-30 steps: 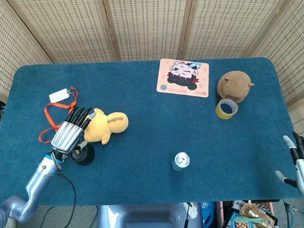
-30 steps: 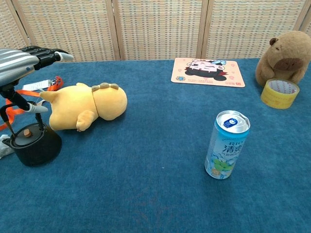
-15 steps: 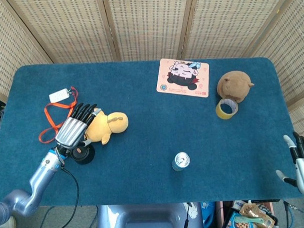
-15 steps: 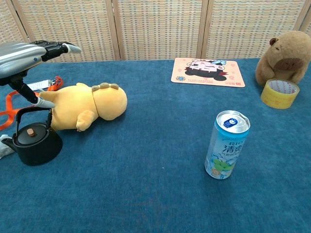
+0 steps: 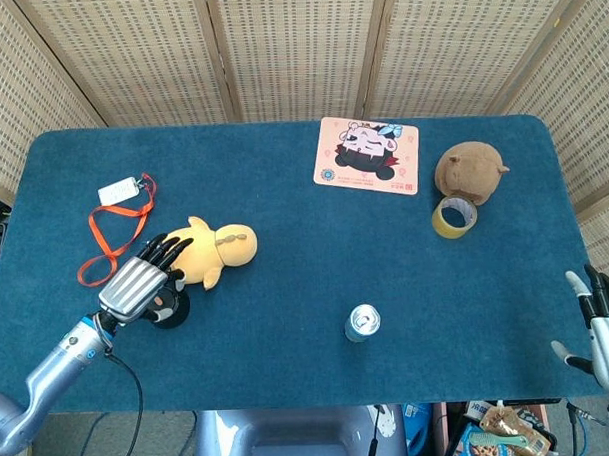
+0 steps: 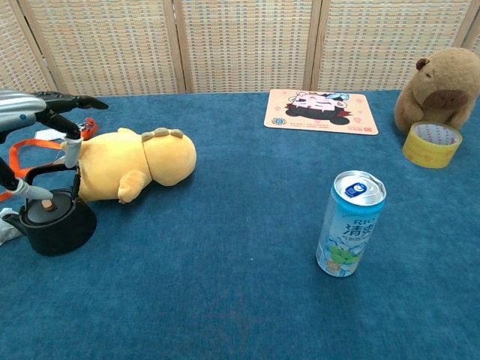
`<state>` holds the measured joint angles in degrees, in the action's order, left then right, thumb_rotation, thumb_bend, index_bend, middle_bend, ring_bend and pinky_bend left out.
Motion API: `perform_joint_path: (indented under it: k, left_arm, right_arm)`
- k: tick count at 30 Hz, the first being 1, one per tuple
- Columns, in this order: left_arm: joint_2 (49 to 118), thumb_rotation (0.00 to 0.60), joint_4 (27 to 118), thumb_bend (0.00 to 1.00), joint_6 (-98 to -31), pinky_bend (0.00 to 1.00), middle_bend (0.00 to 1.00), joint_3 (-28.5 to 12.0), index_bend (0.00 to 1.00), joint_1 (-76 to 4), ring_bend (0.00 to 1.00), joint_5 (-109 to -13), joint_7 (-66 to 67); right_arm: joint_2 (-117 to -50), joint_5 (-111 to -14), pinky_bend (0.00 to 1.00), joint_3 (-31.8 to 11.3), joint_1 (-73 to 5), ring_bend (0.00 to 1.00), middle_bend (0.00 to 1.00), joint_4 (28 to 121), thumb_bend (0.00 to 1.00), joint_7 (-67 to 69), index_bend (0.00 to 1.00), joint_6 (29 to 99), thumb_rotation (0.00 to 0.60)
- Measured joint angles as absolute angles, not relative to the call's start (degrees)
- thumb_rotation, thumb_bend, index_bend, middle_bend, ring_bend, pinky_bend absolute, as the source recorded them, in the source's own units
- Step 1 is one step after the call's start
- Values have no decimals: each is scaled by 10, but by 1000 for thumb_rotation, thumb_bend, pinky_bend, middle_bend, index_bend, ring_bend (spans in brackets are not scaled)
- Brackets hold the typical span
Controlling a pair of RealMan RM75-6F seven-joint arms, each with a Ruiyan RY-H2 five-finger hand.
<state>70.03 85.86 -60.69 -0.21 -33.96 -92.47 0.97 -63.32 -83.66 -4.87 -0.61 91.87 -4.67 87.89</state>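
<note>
My left hand (image 5: 136, 284) hovers over a small black teapot (image 6: 52, 221) at the table's front left, its fingers spread. In the chest view its thumb reaches under the raised wire handle toward the lid knob, and one fingertip (image 6: 71, 154) touches the handle's right end. Nothing is clasped. The teapot (image 5: 169, 309) is half hidden under the hand in the head view. A yellow plush toy (image 5: 217, 253) lies just right of the hand. My right hand (image 5: 603, 323) hangs at the table's front right edge, fingers apart and holding nothing.
A drink can (image 6: 350, 223) stands front centre. At the back right sit a brown plush (image 5: 470, 172) and a yellow tape roll (image 5: 453, 218). A pink cartoon mat (image 5: 367, 155) lies at the back. An orange lanyard with a card (image 5: 114, 220) lies left.
My left hand drew back toward the front left and dropped lower over the teapot. The teapot's handle now stands upright. The right hand has stayed put.
</note>
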Motion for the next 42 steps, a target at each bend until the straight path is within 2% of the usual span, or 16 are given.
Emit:
perform_joint_path:
  k: [8,23,27,31,42]
  left_arm:
    - [697,600,820,279,-613,0,0,19,537,-333,0,-946,-36]
    - [705,600,760,283,-578,0,0,14,526,-344,0,-913,-41]
    - [705,600,760,299,-566,0,0,14,515,-349,0,-906,-36]
    - [701,600,767,359,-556,0,0,15,513,-352,0,-902,-29]
    - [700,600,775,362,-538,0,0,18,511,-355,0,-886,-13]
  right_arm:
    - [-636,-834,0,-49,-6,0,0,919,0,-54,0,879,600]
    - [-637,-828,0,-49,-8,0,0,919,0,-60,0,873,600]
    - [-636,-828,0,-50,-8,0,0,920,0,-59,0,873,600]
    - [-635,-827,0,-50,-9,0,0,920,0,-57,0,871,600]
    - [-633,-827,0,-50,-8,0,0,921,0,-54,0,873,600]
